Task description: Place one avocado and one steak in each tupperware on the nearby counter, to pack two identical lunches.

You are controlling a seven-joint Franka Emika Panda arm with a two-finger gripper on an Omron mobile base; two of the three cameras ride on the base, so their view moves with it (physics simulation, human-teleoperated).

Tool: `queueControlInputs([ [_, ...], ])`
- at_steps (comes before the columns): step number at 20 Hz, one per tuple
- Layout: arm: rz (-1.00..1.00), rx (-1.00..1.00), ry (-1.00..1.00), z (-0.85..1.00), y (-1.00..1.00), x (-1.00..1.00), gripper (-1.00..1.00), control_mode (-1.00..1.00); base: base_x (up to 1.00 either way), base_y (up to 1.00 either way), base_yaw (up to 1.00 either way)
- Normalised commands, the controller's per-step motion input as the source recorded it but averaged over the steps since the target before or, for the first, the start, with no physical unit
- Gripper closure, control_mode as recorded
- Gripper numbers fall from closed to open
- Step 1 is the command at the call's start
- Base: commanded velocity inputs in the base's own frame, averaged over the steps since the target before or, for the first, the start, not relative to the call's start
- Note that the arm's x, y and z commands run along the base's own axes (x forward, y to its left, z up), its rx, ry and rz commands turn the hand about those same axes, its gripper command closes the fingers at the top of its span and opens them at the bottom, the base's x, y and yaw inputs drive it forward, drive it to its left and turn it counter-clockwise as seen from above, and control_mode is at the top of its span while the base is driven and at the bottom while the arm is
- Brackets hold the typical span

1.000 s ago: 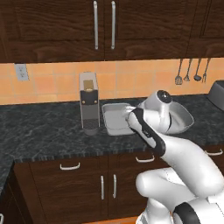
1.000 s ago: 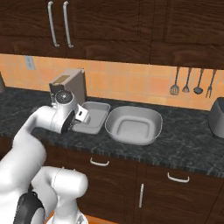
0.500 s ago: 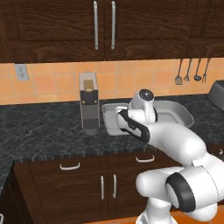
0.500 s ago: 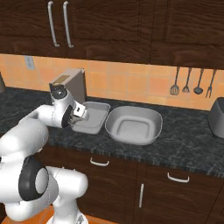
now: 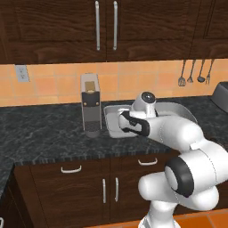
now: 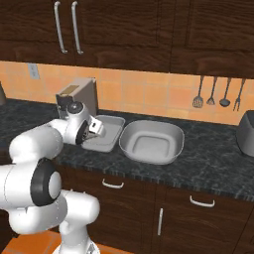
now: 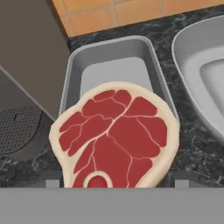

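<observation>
The steak (image 7: 116,138) hangs clamped in the gripper (image 7: 114,178), whose jaws stand wide around it, above the near rim of the small rectangular tupperware (image 7: 109,57). At three o'clock of that container lies the larger oval tupperware (image 6: 151,142), just beside it on the counter (image 5: 40,133). At nine o'clock stands a dark coffee machine (image 5: 91,104).

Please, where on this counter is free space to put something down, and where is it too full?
Free: the counter left of the coffee machine, and the stretch between the oval tupperware and the toaster. Both tupperware floors are bare. Crowded: around the rectangular tupperware, wedged between machine and oval one, with the claw holding the steak above it.
</observation>
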Motion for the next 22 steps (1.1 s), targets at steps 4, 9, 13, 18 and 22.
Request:
queueControlInputs([
  [4, 0.0, 0.0, 0.09, -0.15, -0.08, 0.72, 1.0, -1.0, 0.0, 0.0, 0.0],
  [9, 0.0, 0.02, 0.09, -0.22, 0.0, 0.9, 1.0, -1.0, 0.0, 0.0, 0.0],
  [13, 0.0, 0.0, 0.07, -0.31, 0.01, 0.82, -1.0, -1.0, 0.0, 0.0, 0.0],
  [18, 0.0, 0.0, 0.01, -0.4, 0.1, 0.46, -1.0, -1.0, 0.0, 0.0, 0.0],
  [22, 0.0, 0.0, -0.14, -0.24, 0.39, -0.03, -1.0, -1.0, 0.0, 0.0, 0.0],
])
